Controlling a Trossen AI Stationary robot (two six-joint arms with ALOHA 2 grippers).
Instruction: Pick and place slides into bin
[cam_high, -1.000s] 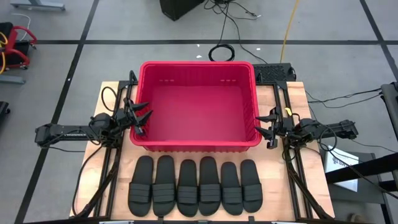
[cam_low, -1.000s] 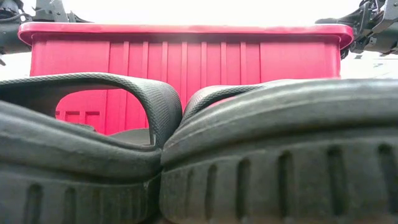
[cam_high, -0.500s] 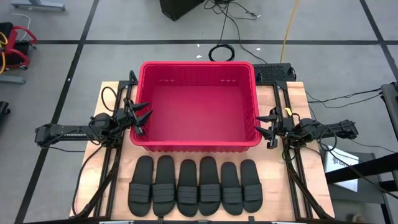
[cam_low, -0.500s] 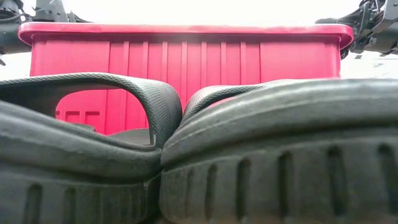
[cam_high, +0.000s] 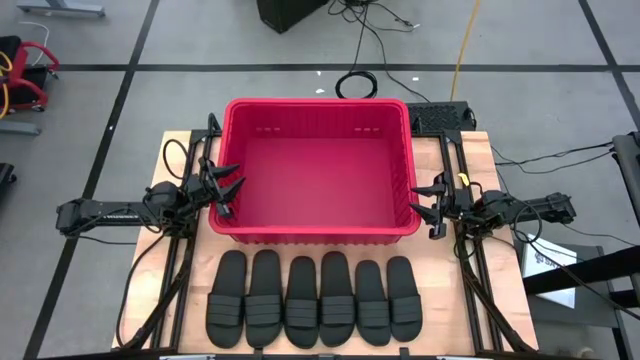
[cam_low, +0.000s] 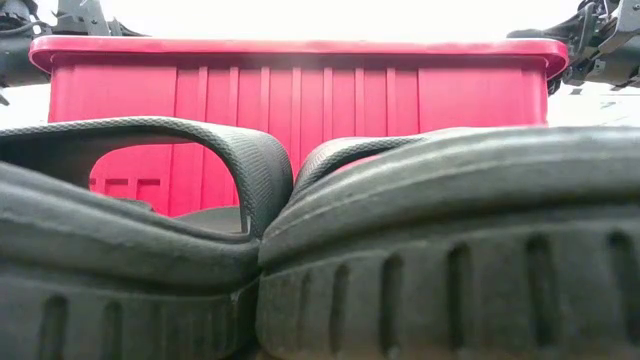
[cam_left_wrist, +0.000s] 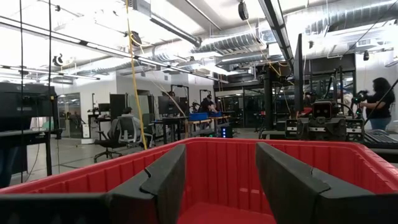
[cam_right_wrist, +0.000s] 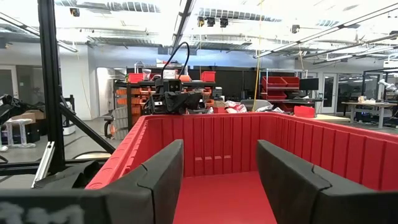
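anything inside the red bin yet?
Nothing visible: the high view shows the bin's red floor bare, and all six slides lie in a row on the table in front of it. Both wrist views show empty interior too; the gripper fingers hide part of the floor.

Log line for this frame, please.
phase: not started | slides: six in a row in front of bin | bin: nothing visible inside | left gripper: open, at bin's left rim | right gripper: open, at right rim

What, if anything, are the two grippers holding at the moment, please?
Nothing. The left gripper and right gripper have open, empty jaws beside the bin; all six slides lie untouched.
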